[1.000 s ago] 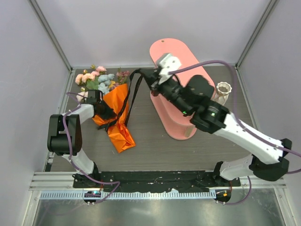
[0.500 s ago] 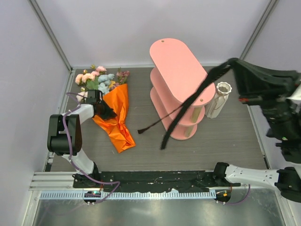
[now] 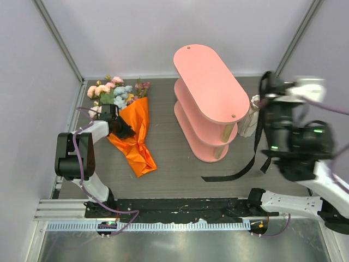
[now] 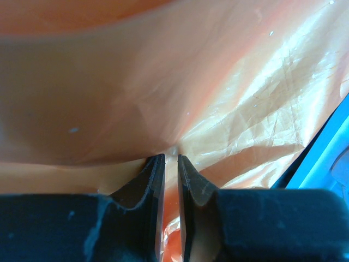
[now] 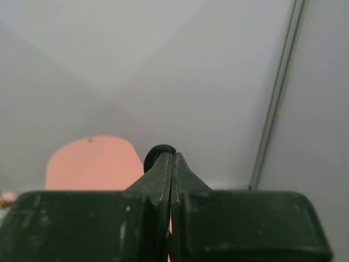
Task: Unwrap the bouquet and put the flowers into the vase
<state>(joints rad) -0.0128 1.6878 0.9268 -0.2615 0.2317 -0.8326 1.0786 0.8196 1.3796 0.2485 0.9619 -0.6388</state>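
The bouquet lies at the left. Its orange paper is no longer tied, and the flowers point to the back. My left gripper is slightly open at a fold of the orange paper, which fills the left wrist view and runs between the jaws of the left gripper. My right gripper is raised at the right, shut on the black ribbon, which hangs down to the table. A loop of the ribbon shows at the tips of the right gripper. The white vase stands beside the shelf, partly behind the ribbon.
A tall pink three-tier oval shelf stands mid-table between the bouquet and the vase; its top shows in the right wrist view. Pale enclosure walls close in the left, back and right sides.
My right arm swung from over the shelf to the far right, pulling the black ribbon off the bouquet. The ribbon now hangs right of the shelf. The left arm stayed put.
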